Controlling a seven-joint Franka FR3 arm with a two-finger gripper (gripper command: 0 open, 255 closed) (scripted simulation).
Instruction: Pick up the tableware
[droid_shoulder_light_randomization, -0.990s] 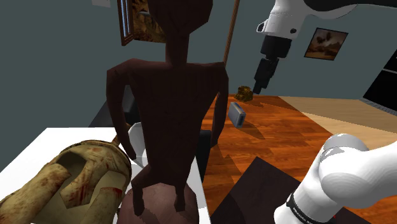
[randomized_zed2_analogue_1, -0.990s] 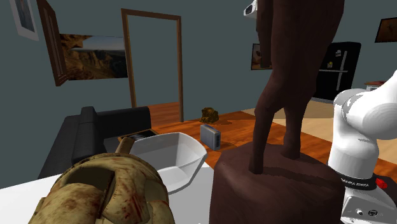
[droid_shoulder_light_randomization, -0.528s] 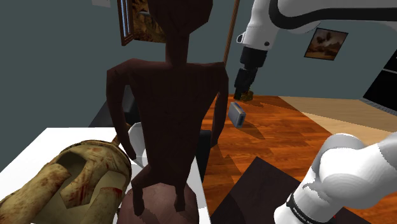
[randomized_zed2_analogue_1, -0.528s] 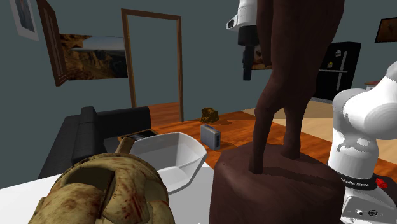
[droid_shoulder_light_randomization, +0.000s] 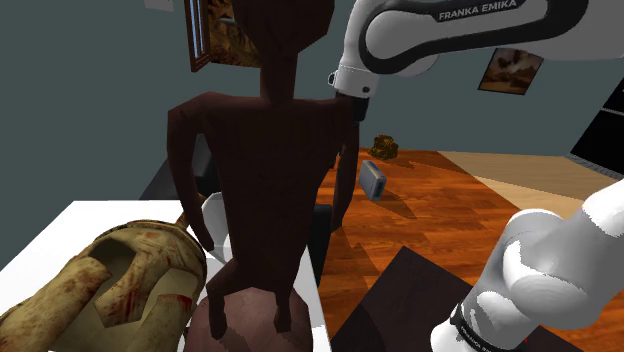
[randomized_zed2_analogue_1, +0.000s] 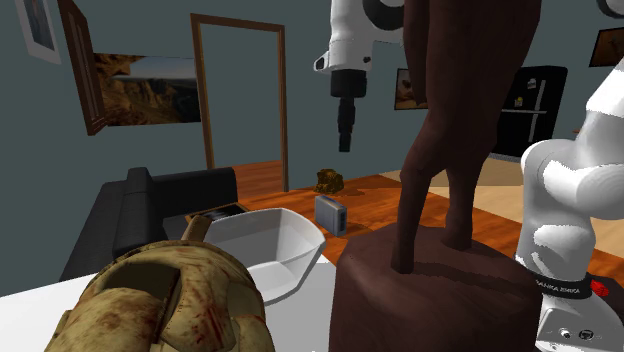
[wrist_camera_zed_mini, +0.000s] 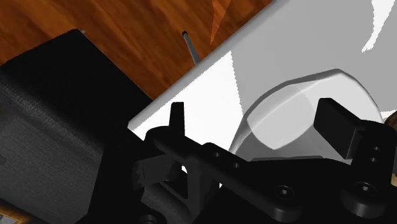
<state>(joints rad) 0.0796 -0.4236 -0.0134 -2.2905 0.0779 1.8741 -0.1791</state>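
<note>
The tableware is a white bowl (randomized_zed2_analogue_1: 268, 243) standing on the white table (randomized_zed2_analogue_1: 310, 300), between an olive helmet-like object and a dark statue. In the shoulder view just a sliver of the bowl (droid_shoulder_light_randomization: 213, 214) shows behind the statue. My black gripper (randomized_zed2_analogue_1: 346, 140) hangs high above the bowl's far side and points down. In the wrist view the gripper (wrist_camera_zed_mini: 257, 121) is open, its fingers wide apart, with the bowl (wrist_camera_zed_mini: 299, 105) well below them and untouched. In the shoulder view the hand passes behind the statue's shoulder.
A tall dark brown statue (droid_shoulder_light_randomization: 265, 150) on a block base (randomized_zed2_analogue_1: 430, 290) stands close beside the bowl. The stained olive helmet-like object (randomized_zed2_analogue_1: 160, 300) lies in front. A black sofa (randomized_zed2_analogue_1: 150, 200) sits past the table edge, and a grey box (randomized_zed2_analogue_1: 330, 212) on the wooden floor.
The arm has swung toward the shoulder view's left, carrying the gripper behind the statue there. In the second exterior view it moved left and came over the bowl.
</note>
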